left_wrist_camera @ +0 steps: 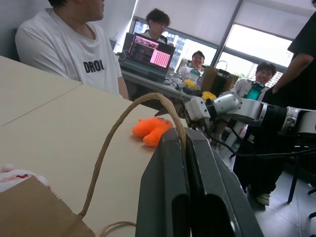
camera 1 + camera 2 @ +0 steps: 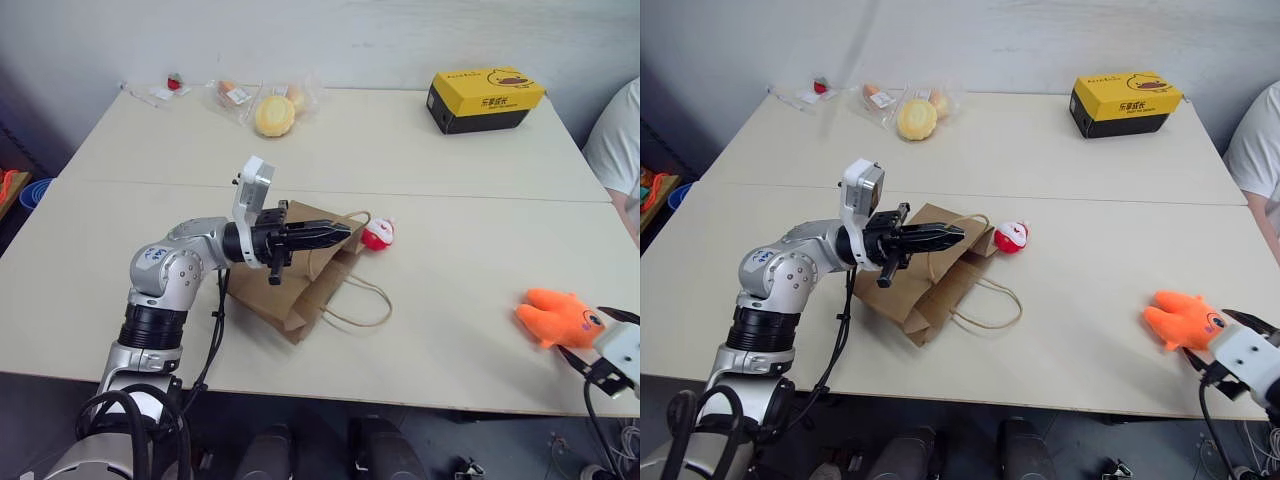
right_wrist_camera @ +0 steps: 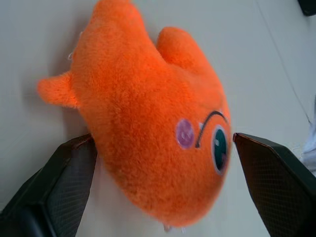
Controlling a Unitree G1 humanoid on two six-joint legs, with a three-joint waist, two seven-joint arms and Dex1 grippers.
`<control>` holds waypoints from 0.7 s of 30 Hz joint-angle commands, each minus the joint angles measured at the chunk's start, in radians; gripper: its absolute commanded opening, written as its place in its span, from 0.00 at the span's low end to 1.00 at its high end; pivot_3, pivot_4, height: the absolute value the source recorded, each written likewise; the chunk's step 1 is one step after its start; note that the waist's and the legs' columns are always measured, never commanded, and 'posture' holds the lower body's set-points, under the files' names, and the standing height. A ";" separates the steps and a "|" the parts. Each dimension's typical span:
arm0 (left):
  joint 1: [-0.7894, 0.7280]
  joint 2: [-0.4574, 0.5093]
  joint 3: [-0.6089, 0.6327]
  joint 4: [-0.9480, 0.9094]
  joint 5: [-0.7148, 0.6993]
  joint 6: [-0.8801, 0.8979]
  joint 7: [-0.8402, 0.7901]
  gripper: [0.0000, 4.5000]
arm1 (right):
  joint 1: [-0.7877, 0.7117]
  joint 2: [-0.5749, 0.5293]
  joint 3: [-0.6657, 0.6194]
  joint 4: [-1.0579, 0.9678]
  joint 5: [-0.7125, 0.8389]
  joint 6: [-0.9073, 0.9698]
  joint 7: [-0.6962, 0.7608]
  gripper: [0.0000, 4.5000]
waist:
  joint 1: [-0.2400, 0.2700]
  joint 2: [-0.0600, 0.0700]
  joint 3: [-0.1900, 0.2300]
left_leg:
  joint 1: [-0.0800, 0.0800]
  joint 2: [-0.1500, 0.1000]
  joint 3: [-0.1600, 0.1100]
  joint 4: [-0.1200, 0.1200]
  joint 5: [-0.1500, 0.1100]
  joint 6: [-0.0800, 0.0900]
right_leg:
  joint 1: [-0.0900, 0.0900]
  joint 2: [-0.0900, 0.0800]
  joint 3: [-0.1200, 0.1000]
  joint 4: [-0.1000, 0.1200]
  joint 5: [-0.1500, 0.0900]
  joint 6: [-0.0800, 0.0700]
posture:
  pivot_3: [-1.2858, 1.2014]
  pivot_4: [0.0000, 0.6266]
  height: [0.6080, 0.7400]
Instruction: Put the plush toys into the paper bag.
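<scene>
The right hand [image 3: 160, 190] stands wide with a finger on either side of the orange fish toy [image 2: 560, 316], which lies near the table's [image 2: 450, 220] right front edge; a shallow close could pinch only fur and nudge it off. The left hand [image 2: 335, 234] is clamped on a cord handle of the paper bag [image 2: 295, 285], which lies flat mid-table beside the small red-and-white toy [image 2: 377, 234]. If the mouth is not lifted open, either toy may catch on its rim.

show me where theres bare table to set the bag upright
Widest bare patch: between the paper bag and the orange fish toy. Also open: mid-table between the wrapped snacks and yellow box. Crowded around the bag, with the left gripper and red-and-white toy.
</scene>
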 commanded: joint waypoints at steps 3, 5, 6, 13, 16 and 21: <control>-0.006 0.025 0.030 -0.054 -0.018 0.024 0.019 0.00 | -0.089 -0.049 0.084 0.111 -0.007 0.007 0.025 0.55 | -0.002 -0.001 0.000 | 0.000 0.000 0.000 0.001 0.000 0.000 | 0.000 0.000 0.000 0.000 0.000 0.000 | 0.52 0.24 1.00; -0.016 0.038 0.036 -0.057 -0.025 0.037 0.016 0.00 | -0.101 -0.058 0.103 0.121 0.004 0.016 0.051 0.40 | -0.003 -0.001 0.000 | 0.000 0.000 0.000 0.002 0.000 0.001 | 0.000 0.000 0.000 0.001 0.000 0.001 | 0.52 0.24 1.00; -0.020 0.045 0.040 -0.059 -0.029 0.044 0.013 0.00 | -0.107 -0.059 0.104 0.114 0.016 0.016 0.060 0.34 | -0.003 -0.001 0.000 | 0.000 0.000 0.000 0.002 0.000 0.001 | 0.000 0.000 0.001 0.001 0.000 0.001 | 0.52 0.24 1.00; -0.041 0.123 0.086 -0.086 -0.100 0.143 -0.014 0.00 | -0.220 -0.009 0.176 -0.164 0.336 0.002 0.262 0.04 | -0.013 0.000 0.000 | 0.000 0.002 0.000 0.003 -0.001 0.000 | 0.000 0.002 0.001 0.001 0.001 0.001 | 0.52 0.24 1.00; -0.039 0.140 0.109 -0.102 -0.136 0.166 -0.013 0.00 | -0.309 0.015 0.301 -0.367 0.447 0.110 0.308 0.04 | -0.020 0.000 0.000 | -0.001 0.005 0.000 0.004 -0.001 -0.002 | 0.000 0.004 0.001 0.001 0.001 0.001 | 0.52 0.24 1.00; -0.032 0.155 0.112 -0.123 -0.151 0.182 -0.008 0.00 | -0.551 0.064 0.607 -0.562 0.421 0.506 0.252 0.04 | -0.012 0.000 0.000 | -0.002 0.006 -0.001 0.008 -0.004 -0.003 | -0.001 0.005 0.000 0.001 0.001 0.001 | 0.52 0.24 1.00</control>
